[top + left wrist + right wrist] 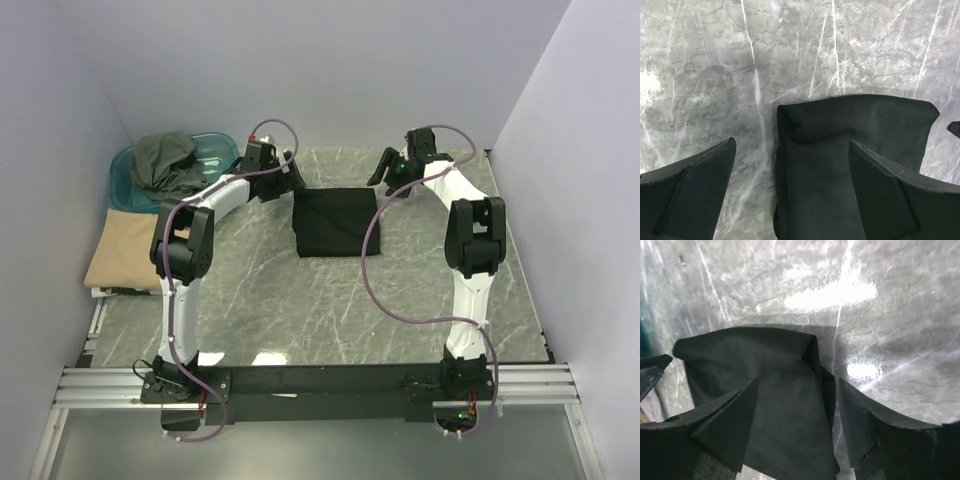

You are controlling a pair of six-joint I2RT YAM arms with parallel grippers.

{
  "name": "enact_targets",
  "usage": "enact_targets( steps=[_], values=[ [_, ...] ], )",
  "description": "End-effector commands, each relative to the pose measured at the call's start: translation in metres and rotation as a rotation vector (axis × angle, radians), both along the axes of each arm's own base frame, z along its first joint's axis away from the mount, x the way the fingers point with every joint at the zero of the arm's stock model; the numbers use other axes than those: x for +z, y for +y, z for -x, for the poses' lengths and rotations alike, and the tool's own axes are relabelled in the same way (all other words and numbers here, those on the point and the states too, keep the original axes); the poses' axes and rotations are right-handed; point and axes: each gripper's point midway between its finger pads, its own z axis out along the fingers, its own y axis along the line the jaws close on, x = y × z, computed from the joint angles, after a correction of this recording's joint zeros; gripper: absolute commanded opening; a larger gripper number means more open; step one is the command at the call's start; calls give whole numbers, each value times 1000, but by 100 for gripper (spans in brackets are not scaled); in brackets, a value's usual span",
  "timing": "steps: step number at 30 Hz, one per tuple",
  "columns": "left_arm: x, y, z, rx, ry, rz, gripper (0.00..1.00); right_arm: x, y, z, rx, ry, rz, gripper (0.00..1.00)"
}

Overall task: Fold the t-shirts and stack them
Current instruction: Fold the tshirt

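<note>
Black t-shirt (335,222) folded on table (300,310) | left gripper (792,145) spread, empty | right gripper (797,382) spread, empty

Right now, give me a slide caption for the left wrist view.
Open left gripper above a corner of the folded black t-shirt on the grey marbled table.

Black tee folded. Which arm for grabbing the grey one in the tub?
Left. The left gripper, open, hangs nearest the teal tub holding the grey-olive shirt; the right gripper sits across the black shirt.
</note>
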Motion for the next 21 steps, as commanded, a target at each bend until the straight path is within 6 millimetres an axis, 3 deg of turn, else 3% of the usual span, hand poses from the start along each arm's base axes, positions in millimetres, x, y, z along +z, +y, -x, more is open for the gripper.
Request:
enact_targets(
  steps=[1,3,4,5,7,8,9,12,13,15,16,18,19,21],
  values=[
    [49,-3,-6,-9,-105,38,100,48,-5,-5,7,-102,-3,74],
    [70,-8,4,-33,-135,81,99,59,-5,13,6,-114,-13,76],
    [63,-12,16,-55,-113,95,99,80,-1,19,20,-166,-36,77],
    [78,-15,20,-64,-144,113,99,66,2,35,27,-130,-53,78],
    [74,-25,36,-89,-126,134,99,81,16,47,73,-182,-114,79],
    [82,-31,40,-104,-148,153,99,74,19,55,79,-163,-132,80],
    [79,-36,46,-117,-138,166,99,74,22,56,82,-166,-144,80],
    [77,-54,54,-149,-126,192,99,72,32,50,95,-159,-188,81],
    [75,-58,55,-159,-118,199,99,62,35,47,103,-139,-200,81],
    [62,-66,59,-187,-86,214,99,67,42,37,118,-152,-234,81],
    [57,-69,61,-193,-78,212,99,55,45,33,123,-133,-237,81],
    [40,-73,63,-210,-45,200,99,55,46,17,118,-152,-235,82],
    [34,-73,64,-211,-28,200,100,34,46,14,118,-106,-234,82],
    [15,-73,67,-216,10,192,99,34,50,-2,119,-119,-241,82]
  ],
)
